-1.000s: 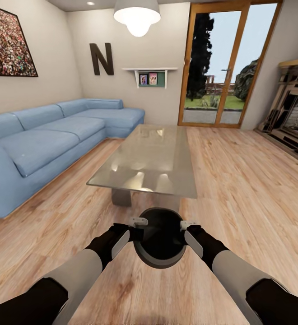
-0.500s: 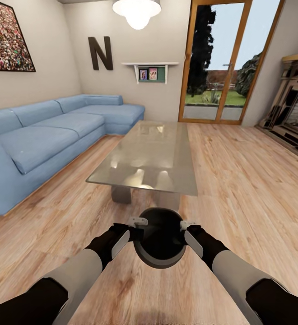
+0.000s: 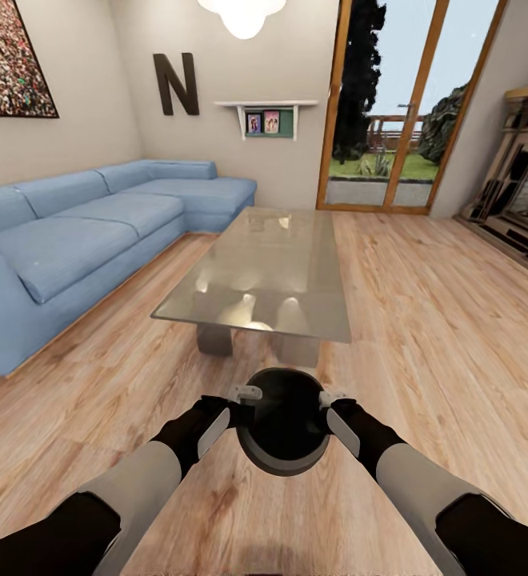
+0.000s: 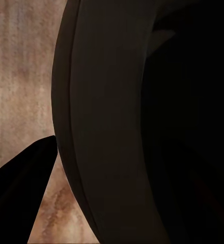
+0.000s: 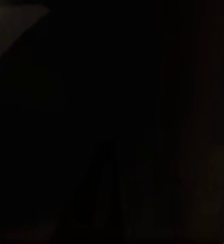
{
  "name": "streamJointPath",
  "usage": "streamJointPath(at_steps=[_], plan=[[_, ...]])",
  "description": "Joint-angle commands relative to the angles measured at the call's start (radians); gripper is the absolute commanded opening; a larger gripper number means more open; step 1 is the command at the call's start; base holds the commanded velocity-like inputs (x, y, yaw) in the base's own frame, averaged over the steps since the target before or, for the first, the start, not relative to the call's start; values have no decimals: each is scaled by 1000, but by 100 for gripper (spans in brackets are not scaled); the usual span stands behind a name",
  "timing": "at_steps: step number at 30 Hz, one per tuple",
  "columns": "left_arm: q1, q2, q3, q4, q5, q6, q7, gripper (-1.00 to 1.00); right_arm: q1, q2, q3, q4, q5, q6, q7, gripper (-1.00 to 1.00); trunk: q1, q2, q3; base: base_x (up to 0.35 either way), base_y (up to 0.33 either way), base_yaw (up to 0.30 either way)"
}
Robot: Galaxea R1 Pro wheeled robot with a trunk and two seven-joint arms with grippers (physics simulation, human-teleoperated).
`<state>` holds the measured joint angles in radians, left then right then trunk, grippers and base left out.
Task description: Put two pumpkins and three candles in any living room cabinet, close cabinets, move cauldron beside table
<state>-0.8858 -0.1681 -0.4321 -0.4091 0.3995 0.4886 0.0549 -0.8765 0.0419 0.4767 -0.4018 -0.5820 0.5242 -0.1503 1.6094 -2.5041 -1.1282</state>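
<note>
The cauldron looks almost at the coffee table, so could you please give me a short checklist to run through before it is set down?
1. Cauldron flanked by left gripper and right gripper, one on each side: ok.
2. Fingers actually clamped on the rim: ok.
3. Coffee table straight ahead of the cauldron: ok.
4. Wood floor between cauldron and table free of objects: ok.
5. Cauldron already resting on the floor: no.
6. Sofa well off to the side of the path: ok.
</note>
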Motion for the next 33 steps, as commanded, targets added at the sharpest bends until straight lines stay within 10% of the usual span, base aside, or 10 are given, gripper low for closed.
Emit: streamJointPath(at_steps=[1,33], plan=[[-1,1,-19,-14,22,-22,6,-100,-1,-8,-3,1,15,8,-11,-100,0,-1,-2,0,0,0],[-1,1,-19,-14,22,-22,6,-100,-1,-8,-3,1,15,7,-10,-100,0,-1,-54,0,0,0]])
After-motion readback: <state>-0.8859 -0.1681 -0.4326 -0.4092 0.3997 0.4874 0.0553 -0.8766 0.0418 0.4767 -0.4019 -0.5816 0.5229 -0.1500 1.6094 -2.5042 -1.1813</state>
